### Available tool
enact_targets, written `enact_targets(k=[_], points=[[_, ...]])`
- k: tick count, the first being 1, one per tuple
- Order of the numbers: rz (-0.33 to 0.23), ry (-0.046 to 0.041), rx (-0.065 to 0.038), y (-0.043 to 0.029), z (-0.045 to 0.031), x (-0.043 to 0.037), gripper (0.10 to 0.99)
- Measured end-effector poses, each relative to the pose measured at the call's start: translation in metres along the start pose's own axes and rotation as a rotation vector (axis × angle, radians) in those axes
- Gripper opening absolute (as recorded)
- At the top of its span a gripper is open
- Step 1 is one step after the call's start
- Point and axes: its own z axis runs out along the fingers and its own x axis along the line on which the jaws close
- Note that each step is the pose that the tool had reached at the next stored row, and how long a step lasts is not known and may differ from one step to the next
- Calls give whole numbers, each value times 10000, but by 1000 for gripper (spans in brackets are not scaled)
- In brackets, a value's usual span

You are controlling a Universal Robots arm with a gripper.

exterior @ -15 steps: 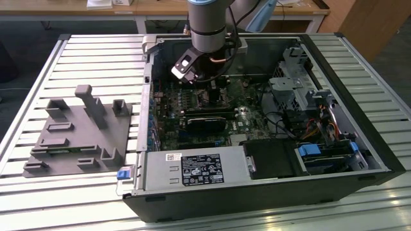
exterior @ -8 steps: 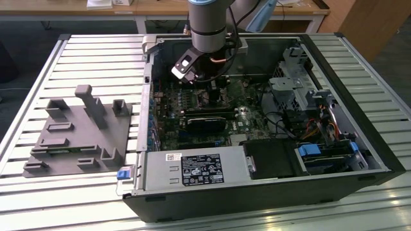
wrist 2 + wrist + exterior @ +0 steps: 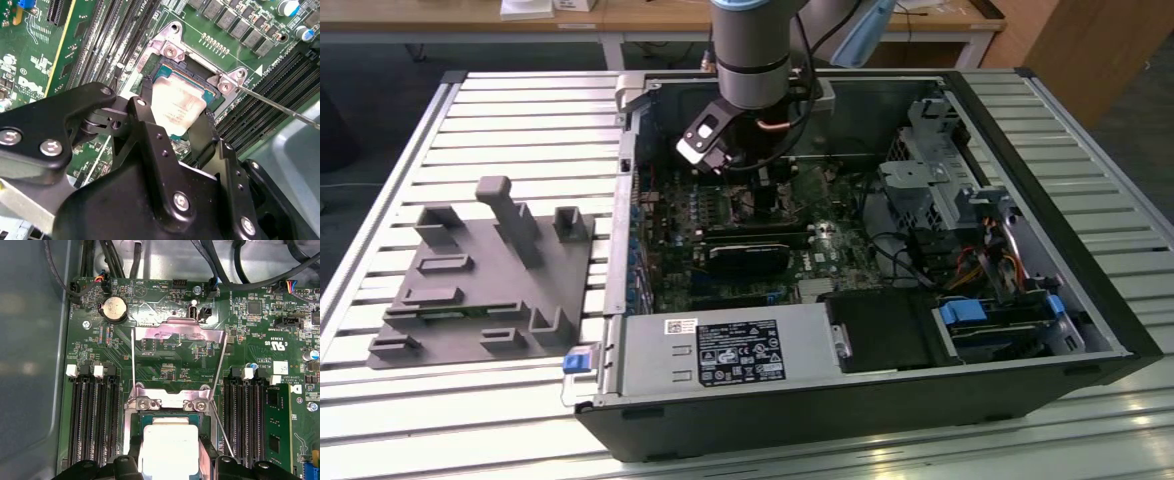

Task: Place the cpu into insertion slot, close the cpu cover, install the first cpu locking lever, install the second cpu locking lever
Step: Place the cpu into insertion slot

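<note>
A slatted desk [image 3: 480, 100] carries an open computer case [image 3: 854, 420] that fills the centre and right of the exterior view. A grey fixture [image 3: 480, 270] sits at centre left. Inside the case lies the green motherboard [image 3: 165, 365], and the arm [image 3: 750, 50] enters from the upper middle. The cpu cover [image 3: 177, 333] stands swung open. The tool [image 3: 175, 114] is open at the cpu [image 3: 176, 102], which lies in the insertion slot [image 3: 192, 80]; whether it is fully seated cannot be told.

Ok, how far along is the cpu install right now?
Nothing is finished yet. In hand: nothing; the claw is open at the cpu, which lies in the insertion slot; whether it's fully seated, I can't tell. Left: the cpu cover stands open and a locking lever is unlatched.
</note>
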Motion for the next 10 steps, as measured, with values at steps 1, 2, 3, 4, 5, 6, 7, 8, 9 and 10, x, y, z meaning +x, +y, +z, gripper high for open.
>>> enact_targets(k=[1, 2, 3, 4, 5, 6, 7, 8, 9, 10], points=[[0, 0, 0, 0, 0, 0, 533], [0, 3, -4, 1, 1, 1, 533], [1, 6, -5, 1, 3, 1, 533], [1, 4, -3, 0, 2, 1, 545], [0, 3, -3, 0, 2, 1, 545], [0, 1, -2, 0, 1, 0, 608], [0, 0, 0, 0, 0, 0, 608], [0, -1, 1, 0, -2, 0, 608], [1, -2, 1, 0, -8, -1, 608], [0, 0, 0, 2, -17, -1, 608]])
